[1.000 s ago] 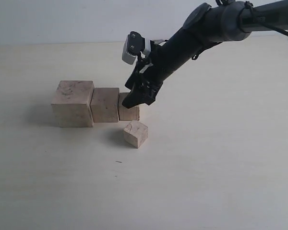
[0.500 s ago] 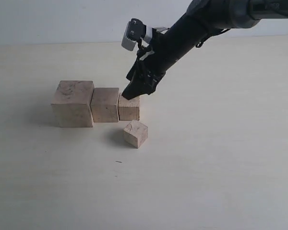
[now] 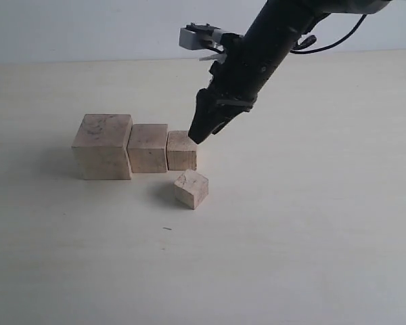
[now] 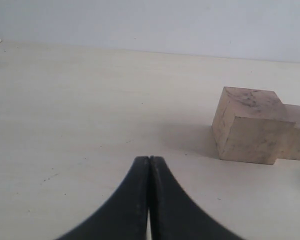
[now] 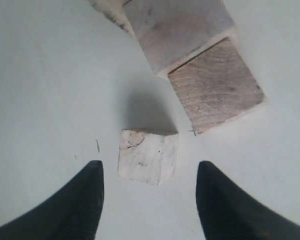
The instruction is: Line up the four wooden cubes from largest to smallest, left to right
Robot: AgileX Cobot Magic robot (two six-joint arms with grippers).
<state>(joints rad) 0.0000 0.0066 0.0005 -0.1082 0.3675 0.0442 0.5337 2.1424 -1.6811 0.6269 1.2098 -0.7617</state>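
Observation:
Three wooden cubes stand touching in a row on the table: the largest cube [image 3: 101,145] at the left, the second cube [image 3: 147,147] beside it, then the third cube [image 3: 181,150]. The smallest cube [image 3: 191,189] sits apart, in front of the third and turned at an angle. My right gripper [image 3: 196,135] hangs open just above the third cube's right top edge, holding nothing. In the right wrist view the smallest cube [image 5: 147,156] lies below, between the spread fingers of the right gripper [image 5: 150,163]. My left gripper [image 4: 149,159] is shut and empty, well away from the largest cube [image 4: 245,125].
The pale table [image 3: 311,223] stretches wide to the right and front of the cubes. A plain wall [image 3: 88,27] stands behind the table. The right arm [image 3: 277,34] slants down from the upper right.
The right gripper has lifted off the third cube and shifted slightly right, its wrist turning steeper. All cubes have stayed where they were.

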